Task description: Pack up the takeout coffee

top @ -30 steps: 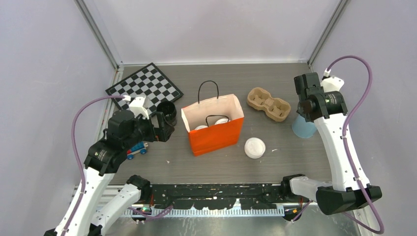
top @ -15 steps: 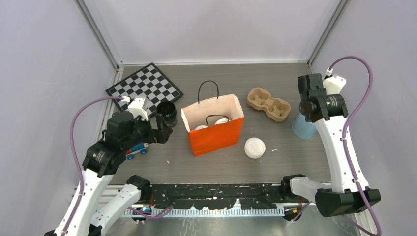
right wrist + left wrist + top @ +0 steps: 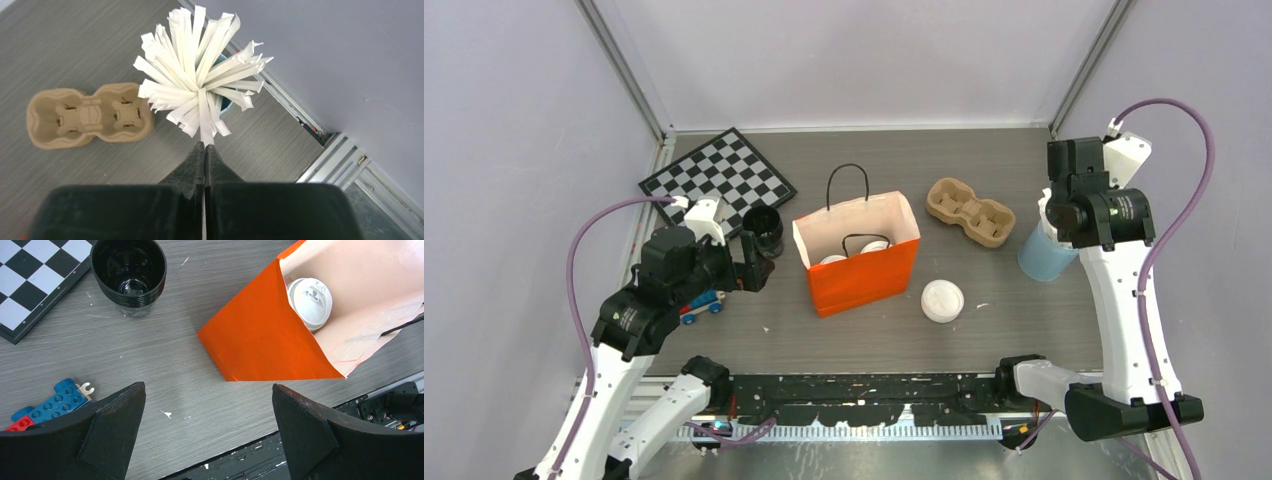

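The takeout coffee shows as white sip lids (image 3: 876, 246) (image 3: 310, 302) inside the upright orange paper bag (image 3: 864, 278) (image 3: 260, 340) at the table's middle. Left of the bag, my left gripper (image 3: 755, 262) (image 3: 207, 390) hovers over bare table, wide open and holding nothing. At the right side, my right gripper (image 3: 1054, 216) (image 3: 205, 145) hangs over a blue cup (image 3: 1040, 258) stuffed with paper-wrapped straws (image 3: 197, 60). Its jaws are shut on one white straw (image 3: 205, 131) from the bunch.
A black lidless cup (image 3: 763, 229) (image 3: 129, 275) and a chessboard (image 3: 717, 179) sit back left, with a toy brick car (image 3: 701, 306) (image 3: 52, 402) near the left arm. A cardboard cup carrier (image 3: 970, 211) (image 3: 89, 116) lies right of the bag. A round white lid (image 3: 942, 300) lies in front.
My right gripper has shut on a straw while its wrist rose over the blue cup. The left arm has barely moved and stays open.
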You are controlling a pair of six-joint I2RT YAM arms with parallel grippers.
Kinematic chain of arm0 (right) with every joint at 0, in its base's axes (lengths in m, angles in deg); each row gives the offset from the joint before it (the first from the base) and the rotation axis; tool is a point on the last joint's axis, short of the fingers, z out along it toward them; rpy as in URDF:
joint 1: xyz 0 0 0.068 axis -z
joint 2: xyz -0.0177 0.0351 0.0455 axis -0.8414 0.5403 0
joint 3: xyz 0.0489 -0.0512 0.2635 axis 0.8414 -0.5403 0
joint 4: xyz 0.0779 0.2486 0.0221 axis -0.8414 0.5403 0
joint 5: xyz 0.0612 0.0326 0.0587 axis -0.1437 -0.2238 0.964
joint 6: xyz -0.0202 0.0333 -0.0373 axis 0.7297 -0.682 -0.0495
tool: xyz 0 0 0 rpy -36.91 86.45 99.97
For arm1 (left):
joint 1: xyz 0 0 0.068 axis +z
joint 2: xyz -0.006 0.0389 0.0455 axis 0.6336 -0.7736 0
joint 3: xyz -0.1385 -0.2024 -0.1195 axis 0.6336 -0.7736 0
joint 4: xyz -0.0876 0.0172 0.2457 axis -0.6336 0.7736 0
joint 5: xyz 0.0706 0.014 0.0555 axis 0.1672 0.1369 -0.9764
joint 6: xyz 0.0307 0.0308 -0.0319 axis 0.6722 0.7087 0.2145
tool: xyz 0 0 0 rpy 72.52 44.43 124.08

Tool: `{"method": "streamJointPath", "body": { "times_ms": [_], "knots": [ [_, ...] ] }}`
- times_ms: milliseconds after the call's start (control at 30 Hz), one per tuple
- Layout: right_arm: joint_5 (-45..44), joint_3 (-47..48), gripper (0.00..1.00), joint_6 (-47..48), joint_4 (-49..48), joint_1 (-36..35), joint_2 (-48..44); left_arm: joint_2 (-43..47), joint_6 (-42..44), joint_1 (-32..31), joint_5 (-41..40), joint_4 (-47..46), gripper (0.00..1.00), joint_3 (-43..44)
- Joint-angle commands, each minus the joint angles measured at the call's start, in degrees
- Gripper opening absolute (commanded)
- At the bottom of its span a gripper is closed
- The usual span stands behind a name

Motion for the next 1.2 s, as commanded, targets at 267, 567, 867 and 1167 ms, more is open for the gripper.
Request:
{"method": "streamJointPath", "body": {
  "times_ms": [267,567,867,1167],
  "knots": [
    [-0.8,6.0,0.42,-0.9,5.2,0.2,1.9,0.9,0.7,-0.2,-0.6,-1.3,1.00,1.2],
    [-0.1,-1.1,0.49,-4.1,5.1,0.2,0.0,1.1,0.6,-0.2,-0.7,-0.7,1.00,1.5],
    [0.1,-7.3,0.38,-2.3,-1.0,0.6,-1.1,1.1,0.4,-0.2,-1.1,-0.4,1.00,1.6],
    [-3.5,-3.2,0.03,4.4,-2.3,0.8,-0.6,0.4,0.5,-0.2,-1.3,-1.2,1.00,2.0]
  ]
}}
